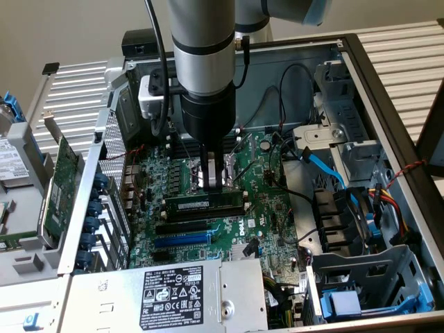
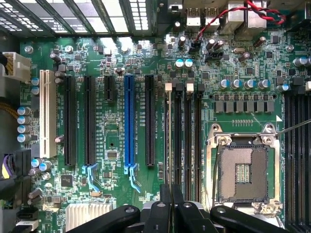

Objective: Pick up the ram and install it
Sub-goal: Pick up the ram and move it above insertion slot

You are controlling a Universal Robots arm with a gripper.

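Your hand is shut just above ram; ram's long axis runs parallel to empty memory slots.

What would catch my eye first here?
A thick grey robot arm reaches down into an open computer case, its pincer shut just over the ram standing on the green motherboard. In the wrist view, a bright blue expansion slot and the bare processor socket stand out.

Silver arm, black cable, black hand.
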